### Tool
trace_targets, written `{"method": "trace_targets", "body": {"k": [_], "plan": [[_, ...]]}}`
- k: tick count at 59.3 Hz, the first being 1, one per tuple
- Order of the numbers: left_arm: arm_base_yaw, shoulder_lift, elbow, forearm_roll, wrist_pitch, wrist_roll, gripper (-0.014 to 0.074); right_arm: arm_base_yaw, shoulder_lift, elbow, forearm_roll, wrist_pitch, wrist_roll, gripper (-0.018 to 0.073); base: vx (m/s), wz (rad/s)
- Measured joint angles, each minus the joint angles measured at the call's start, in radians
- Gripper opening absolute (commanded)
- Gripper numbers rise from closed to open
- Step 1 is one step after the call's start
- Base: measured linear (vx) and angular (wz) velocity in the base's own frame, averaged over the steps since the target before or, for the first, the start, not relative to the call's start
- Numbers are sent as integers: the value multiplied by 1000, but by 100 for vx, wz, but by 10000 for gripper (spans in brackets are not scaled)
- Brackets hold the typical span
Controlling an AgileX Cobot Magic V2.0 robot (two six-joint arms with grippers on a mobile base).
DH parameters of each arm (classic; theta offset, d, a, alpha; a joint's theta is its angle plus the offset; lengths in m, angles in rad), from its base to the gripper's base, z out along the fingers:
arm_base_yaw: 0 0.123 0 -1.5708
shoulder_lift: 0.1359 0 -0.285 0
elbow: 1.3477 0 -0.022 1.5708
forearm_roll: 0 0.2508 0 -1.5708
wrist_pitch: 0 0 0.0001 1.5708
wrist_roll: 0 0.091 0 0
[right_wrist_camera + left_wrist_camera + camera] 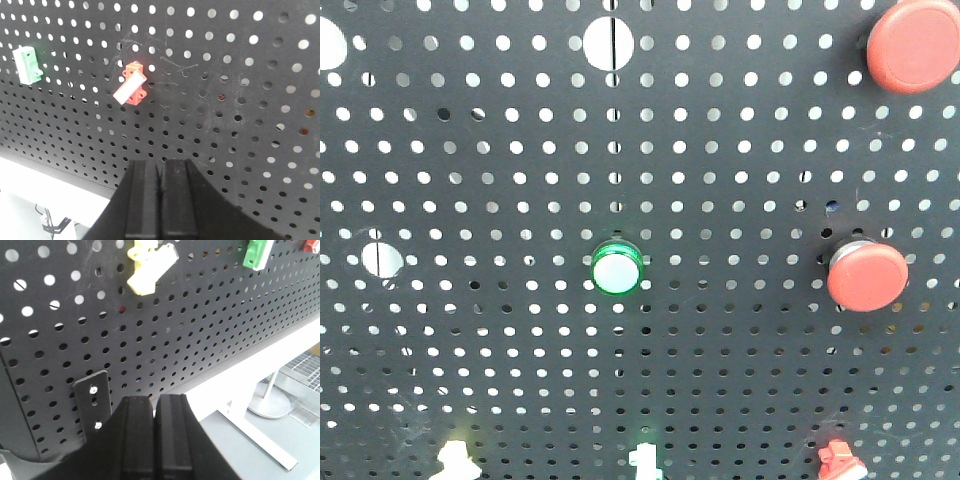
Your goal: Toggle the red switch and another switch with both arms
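The red switch (131, 84) is a small red housing with a white lever on the black pegboard; it also shows at the bottom right of the front view (840, 462) and at the top right edge of the left wrist view (312, 245). A green switch (27, 65) (257, 252) (643, 462) sits to its left, and a yellow switch (150, 267) (457, 462) further left. My right gripper (161, 162) is shut and empty, below and right of the red switch. My left gripper (154, 399) is shut and empty, well below the yellow switch.
The black pegboard (520, 330) carries two large round red mushroom buttons (866, 275) (914, 45) and a green-ringed round button (617, 267). A small black bracket (94, 402) is screwed on near the left gripper. The white table edge (260, 360) and a stand base (270, 402) lie below.
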Motion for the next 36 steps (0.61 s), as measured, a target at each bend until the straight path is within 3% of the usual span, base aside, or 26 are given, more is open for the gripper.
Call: {"method": "trace_targets", "body": {"k": [5, 10, 15, 26, 36], "plan": [[0, -1, 12, 11, -10, 0, 3, 0, 0, 0, 0, 0, 1, -6, 0, 0], [21, -17, 38, 83, -37, -3, 3, 0, 0, 0, 0, 0, 1, -6, 0, 1], [77, -53, 75, 167, -106, -31, 3, 0, 0, 0, 0, 0, 1, -6, 0, 0], [222, -212, 196, 331, -261, -175, 3, 0, 0, 0, 0, 0, 2, -6, 0, 0], [298, -329, 250, 380, -287, -238, 3, 0, 0, 0, 0, 0, 3, -6, 0, 0]]}}
